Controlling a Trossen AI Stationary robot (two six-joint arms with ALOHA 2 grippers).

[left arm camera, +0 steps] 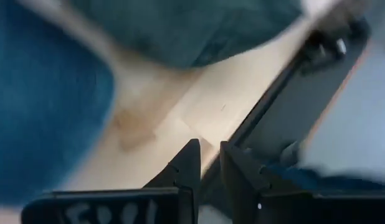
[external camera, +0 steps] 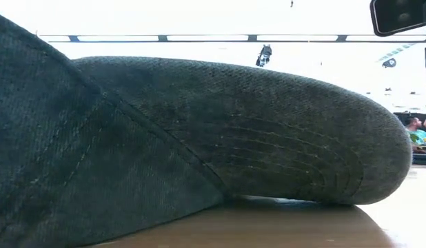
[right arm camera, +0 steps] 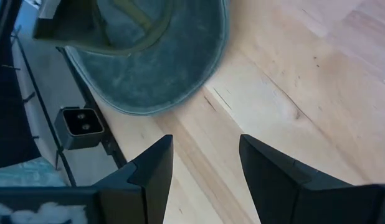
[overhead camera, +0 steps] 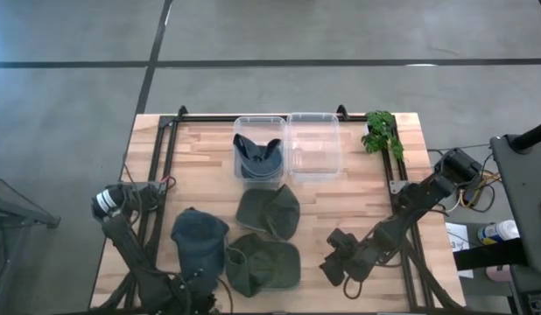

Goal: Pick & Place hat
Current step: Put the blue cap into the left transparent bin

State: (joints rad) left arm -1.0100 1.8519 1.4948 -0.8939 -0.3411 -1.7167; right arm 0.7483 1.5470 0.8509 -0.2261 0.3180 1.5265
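Observation:
Three hats lie crown up on the wooden table: a blue one (overhead camera: pixel 199 236) at the near left, a green one (overhead camera: pixel 263 265) beside it, and another green one (overhead camera: pixel 268 210) just behind. A dark blue hat (overhead camera: pixel 258 157) sits in the left clear bin (overhead camera: pixel 259 121). The near green hat (external camera: pixel 234 131) fills the low view, its brim resting on the table. My left gripper (overhead camera: pixel 209 284) hovers at the near edge between the blue hat (left arm camera: pixel 43 106) and the near green hat, its fingers (left arm camera: pixel 209 149) a narrow gap apart with nothing between them. My right gripper (overhead camera: pixel 330 267) stands open over bare wood (right arm camera: pixel 205 143), right of the near green hat (right arm camera: pixel 155 56).
An empty clear bin (overhead camera: pixel 313 144) stands right of the one holding the hat. A green plant sprig (overhead camera: pixel 382 131) lies at the far right corner. Black frame rails (overhead camera: pixel 157 175) run along the table's sides, with a bracket (right arm camera: pixel 80 124) at the near edge. Bare wood lies between the hats and my right gripper.

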